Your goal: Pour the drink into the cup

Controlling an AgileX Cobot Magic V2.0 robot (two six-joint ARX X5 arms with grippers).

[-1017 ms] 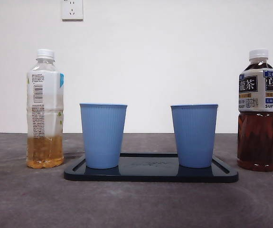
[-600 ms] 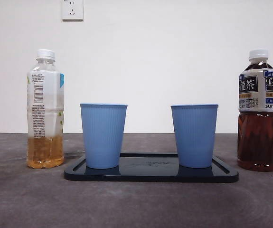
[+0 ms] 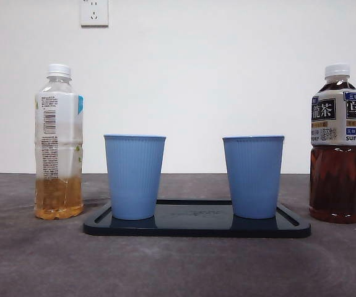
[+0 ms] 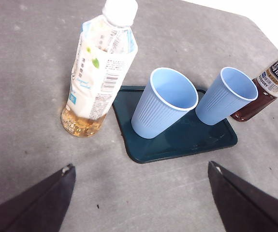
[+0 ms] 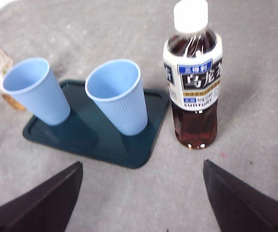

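No visible change: the two blue ribbed plastic cups [image 3: 134, 176], dark rectangular tray [image 3: 196, 228] and both bottles sit exactly as before.

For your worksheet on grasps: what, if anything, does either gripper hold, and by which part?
Nothing is held. The left gripper and right gripper both hang open above the table, clear of the bottles and cups.

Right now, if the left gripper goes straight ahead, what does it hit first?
Probably the near corner of the tray, or the cup on it; depth is unclear. The left gripper is open and holds nothing.

Front camera looks level across the tray [image 3: 196, 229]; both wrist cameras look down on it.
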